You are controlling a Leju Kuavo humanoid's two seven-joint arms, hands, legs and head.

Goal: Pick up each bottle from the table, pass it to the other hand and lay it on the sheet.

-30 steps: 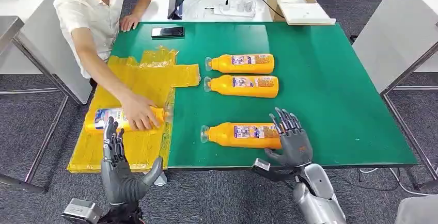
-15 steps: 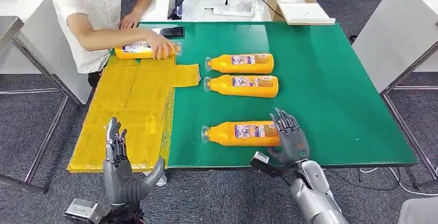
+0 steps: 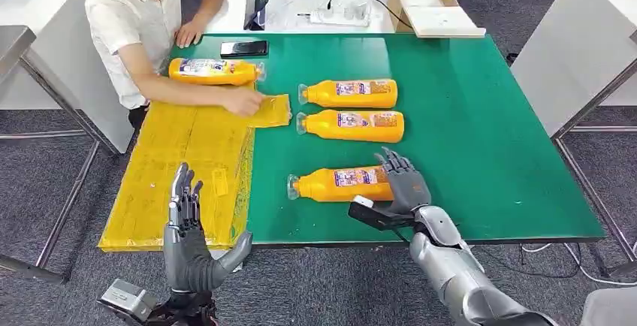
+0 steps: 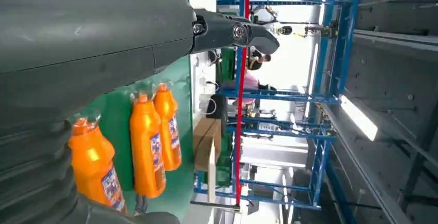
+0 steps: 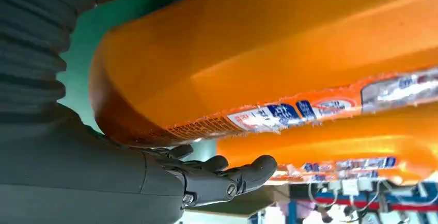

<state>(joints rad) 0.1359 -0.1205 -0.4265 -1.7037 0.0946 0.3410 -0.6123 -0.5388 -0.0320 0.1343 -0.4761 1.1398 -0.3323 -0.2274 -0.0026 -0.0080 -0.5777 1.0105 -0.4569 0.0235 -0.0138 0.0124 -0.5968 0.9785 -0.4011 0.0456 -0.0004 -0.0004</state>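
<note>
Three orange bottles lie on their sides on the green table: a far one, a middle one and a near one. My right hand is against the near bottle's base, fingers behind it and thumb in front, not closed. The right wrist view has that bottle close over the palm with the fingers stretched out. My left hand is open, upright, at the front edge of the yellow sheet. The left wrist view looks past my left hand to the bottles.
A person sits at the table's far left, one hand on the sheet's flap. A fourth bottle lies on the table beyond the sheet. A phone lies near it, and an open cardboard box stands behind the table.
The person set the fourth bottle down beyond the sheet and moved a hand onto the flap. My right hand closed in on the near bottle, which shifted slightly left. My left hand rose a little.
</note>
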